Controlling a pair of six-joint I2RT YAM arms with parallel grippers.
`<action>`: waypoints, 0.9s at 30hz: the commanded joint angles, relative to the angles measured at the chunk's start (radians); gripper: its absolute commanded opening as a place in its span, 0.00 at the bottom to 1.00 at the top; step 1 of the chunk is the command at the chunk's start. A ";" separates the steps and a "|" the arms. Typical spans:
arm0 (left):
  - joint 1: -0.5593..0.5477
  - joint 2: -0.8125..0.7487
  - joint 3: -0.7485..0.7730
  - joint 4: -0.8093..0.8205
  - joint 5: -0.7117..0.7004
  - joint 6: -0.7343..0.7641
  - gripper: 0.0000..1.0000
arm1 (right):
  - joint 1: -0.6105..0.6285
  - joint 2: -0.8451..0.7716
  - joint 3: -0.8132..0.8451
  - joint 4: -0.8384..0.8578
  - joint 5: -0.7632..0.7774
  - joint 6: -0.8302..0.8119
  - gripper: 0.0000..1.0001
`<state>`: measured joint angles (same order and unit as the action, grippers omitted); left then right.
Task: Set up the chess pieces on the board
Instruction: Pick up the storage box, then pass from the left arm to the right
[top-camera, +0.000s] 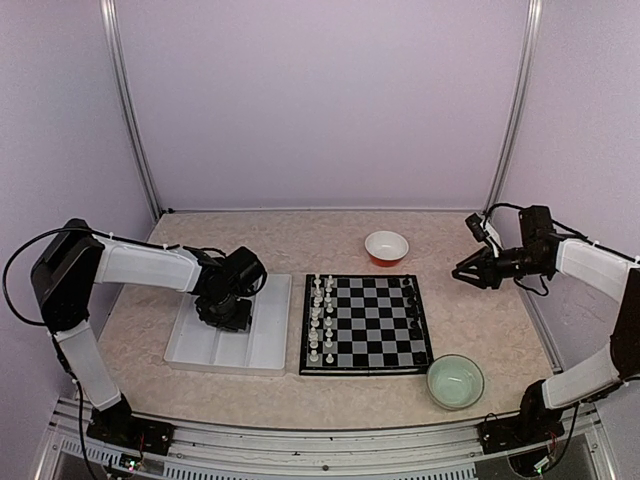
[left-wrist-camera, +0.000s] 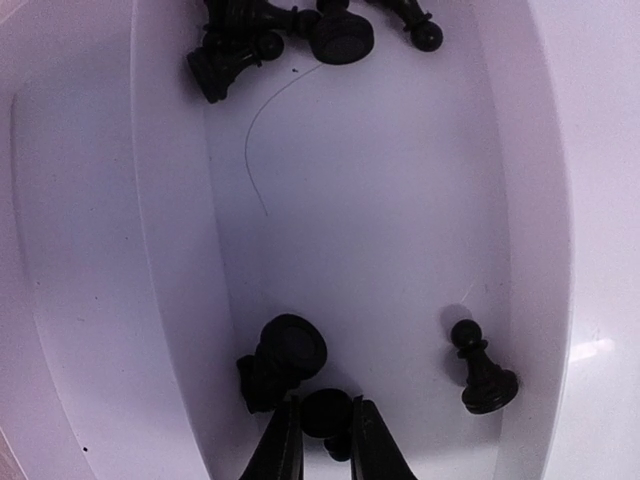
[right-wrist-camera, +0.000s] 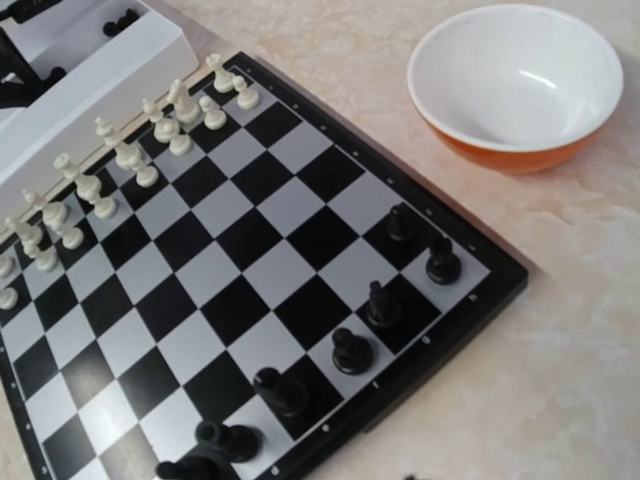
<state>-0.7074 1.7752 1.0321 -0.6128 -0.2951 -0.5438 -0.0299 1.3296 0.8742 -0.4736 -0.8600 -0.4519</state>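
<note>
Presently find left claw (left-wrist-camera: 323, 425) low in a compartment of the white tray (left-wrist-camera: 180, 260), fingers (left-wrist-camera: 285, 450) set narrow on either side of one black piece (left-wrist-camera: 325, 408), touching its round base on both flanks as far as visible. Note a toppled black cluster (left-wrist-camera: 283, 358) just left of that grip, a lone pawn (left-wrist-camera: 486, 376) off to the right near the compartment wall, and a black heap (left-wrist-camera: 270, 40) at the far end, with wide bare floor between heap and claw. Log tray edge just beside the left border of the board (top-camera: 370, 322), with a narrow strip of tabletop (top-camera: 480, 330) between. Record white pieces (top-camera: 318, 315) in two files along the board's left edge, placed black pieces (top-camera: 410, 305) along its right edge, middle files bare. Place right claw (top-camera: 468, 270) above bare tabletop right of the board's far corner, jaws spread, nothing between them. Mark orange bowl (top-camera: 386, 247) beyond the far edge, green bowl (top-camera: 455, 381) close to the near right corner.
</note>
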 joint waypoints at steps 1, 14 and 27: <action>-0.010 0.029 -0.006 -0.031 0.031 0.016 0.08 | 0.018 0.006 0.046 -0.038 -0.013 -0.012 0.35; -0.010 -0.278 0.016 -0.072 0.271 0.069 0.05 | 0.332 0.131 0.340 -0.166 0.020 -0.129 0.34; 0.020 -0.292 0.099 0.036 0.743 0.146 0.08 | 0.671 0.293 0.526 -0.085 0.182 -0.179 0.35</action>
<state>-0.6933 1.4765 1.0889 -0.6418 0.2352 -0.4366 0.5606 1.5845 1.3643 -0.5827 -0.7567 -0.5846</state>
